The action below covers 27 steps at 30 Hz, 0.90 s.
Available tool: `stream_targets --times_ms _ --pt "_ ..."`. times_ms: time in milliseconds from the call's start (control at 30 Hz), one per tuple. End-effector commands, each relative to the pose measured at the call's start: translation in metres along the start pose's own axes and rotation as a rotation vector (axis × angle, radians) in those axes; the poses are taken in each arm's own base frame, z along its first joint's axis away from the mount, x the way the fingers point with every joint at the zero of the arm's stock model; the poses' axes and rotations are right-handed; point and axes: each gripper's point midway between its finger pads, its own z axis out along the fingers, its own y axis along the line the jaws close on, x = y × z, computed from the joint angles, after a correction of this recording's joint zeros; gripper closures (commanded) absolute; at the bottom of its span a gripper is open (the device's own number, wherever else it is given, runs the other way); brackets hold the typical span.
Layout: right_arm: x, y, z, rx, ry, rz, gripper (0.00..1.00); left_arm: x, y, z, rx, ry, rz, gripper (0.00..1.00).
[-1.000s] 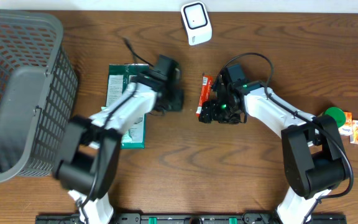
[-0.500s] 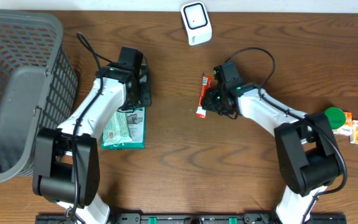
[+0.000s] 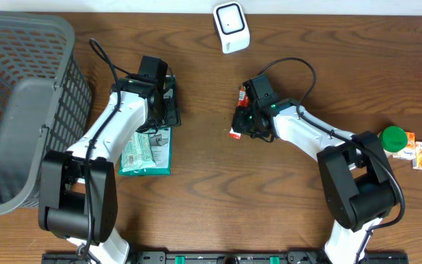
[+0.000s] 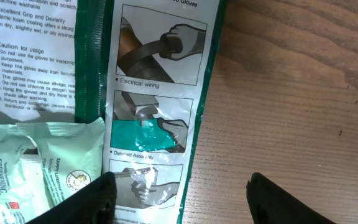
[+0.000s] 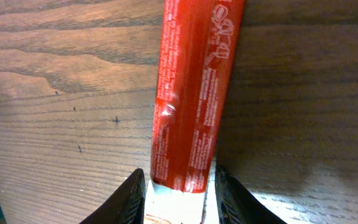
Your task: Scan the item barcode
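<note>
Since the earlier shot the left arm has shifted a little to the left, and the right end effector [image 5: 182,198] is nudging up-left and narrowing. Its fingers are now hugging both long edges of the red packet [image 5: 194,93] near the pale sealed end. I can't tell if it's pinching yet or just about touching.

The packet is lying flat on the worktop [image 3: 196,205], centre of the overhead view, a bit below the scanner [image 3: 231,27] at top centre. My guess is the end-on straddle is for lifting it and tilting it at the scanner.

It's looking like a long, glossy, crinkly red stick with white script, and a barcode label is showing near its far end.

The left end effector [image 4: 179,199] is hanging wide open and holding nothing, over the glove pack [image 4: 160,93] and wipes [image 4: 36,168], probably just keeping clear.
</note>
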Motion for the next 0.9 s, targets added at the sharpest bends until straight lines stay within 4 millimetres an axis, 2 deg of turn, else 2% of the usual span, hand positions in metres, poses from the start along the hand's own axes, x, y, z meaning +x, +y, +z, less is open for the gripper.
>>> stream_targets --times_ms 0,433,567,667,867 --pt "0.023 -0.035 0.019 0.112 0.077 0.064 0.67 0.001 0.003 0.002 -0.014 0.005 0.003 0.30" --pt "0.028 -0.043 0.021 0.199 0.042 0.034 0.71 0.002 0.004 0.001 -0.015 0.008 0.003 0.30" --pt "0.013 -0.037 0.007 0.154 0.008 0.044 0.63 0.001 0.005 0.001 -0.021 0.005 0.003 0.30" --pt "0.009 -0.033 0.001 0.112 0.014 0.059 0.60 0.001 0.006 0.001 -0.028 0.002 0.003 0.30" --pt "0.014 -0.036 0.001 0.107 0.038 0.069 0.62 0.001 0.006 0.001 -0.028 0.002 0.003 0.30"
